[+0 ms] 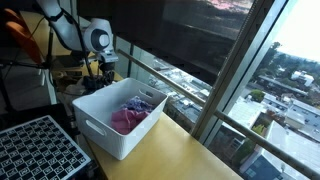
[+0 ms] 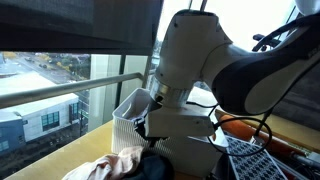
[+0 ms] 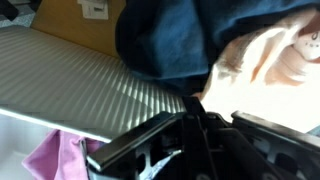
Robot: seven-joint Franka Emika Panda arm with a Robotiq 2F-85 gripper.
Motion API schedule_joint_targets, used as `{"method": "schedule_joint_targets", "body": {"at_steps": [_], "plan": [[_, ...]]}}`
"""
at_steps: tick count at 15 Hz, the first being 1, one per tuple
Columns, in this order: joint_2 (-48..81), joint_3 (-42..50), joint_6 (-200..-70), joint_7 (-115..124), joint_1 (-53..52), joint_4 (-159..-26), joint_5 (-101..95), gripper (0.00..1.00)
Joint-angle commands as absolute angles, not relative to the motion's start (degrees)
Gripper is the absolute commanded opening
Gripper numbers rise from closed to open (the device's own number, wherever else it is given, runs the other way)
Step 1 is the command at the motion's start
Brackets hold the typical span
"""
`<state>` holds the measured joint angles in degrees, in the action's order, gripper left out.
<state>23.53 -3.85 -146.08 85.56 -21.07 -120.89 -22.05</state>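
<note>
My gripper [image 3: 195,112] looks shut, its fingertips together at the edge of a dark blue cloth [image 3: 170,35]. I cannot tell whether any cloth is pinched between them. A cream cloth [image 3: 265,55] lies next to the blue one. Both lie outside a white ribbed basket [image 3: 70,85], just past its wall. In an exterior view the gripper [image 1: 104,66] hangs low behind the basket's far corner [image 1: 95,98]. In an exterior view the arm [image 2: 195,70] fills the middle, above the cream cloth [image 2: 108,165] and the dark cloth [image 2: 152,168].
The basket [image 2: 130,108] holds pink and purple clothes [image 1: 132,112], and purple shows in the wrist view [image 3: 55,160]. A black-and-white checkered board [image 1: 35,150] lies beside it. A window with a metal rail [image 1: 185,75] runs along the wooden ledge [image 1: 185,150].
</note>
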Motion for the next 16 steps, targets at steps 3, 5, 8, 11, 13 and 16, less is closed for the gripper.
{"method": "schedule_joint_targets", "body": {"at_steps": [3,5,8,11,13,16], "plan": [[21.9,-1.6,-147.4,81.0,-17.7,-123.2,-19.3,0.00],[21.9,-0.7,-147.5,80.0,-16.6,-123.6,-18.9,0.00],[22.1,0.1,-147.3,78.9,-15.6,-123.6,-18.2,0.00],[22.9,0.4,-147.1,78.1,-15.2,-122.7,-17.1,0.00],[23.8,0.3,-146.9,77.6,-15.2,-121.2,-16.6,0.00],[25.7,0.1,-146.2,76.3,-15.6,-118.1,-16.0,0.00]]}}
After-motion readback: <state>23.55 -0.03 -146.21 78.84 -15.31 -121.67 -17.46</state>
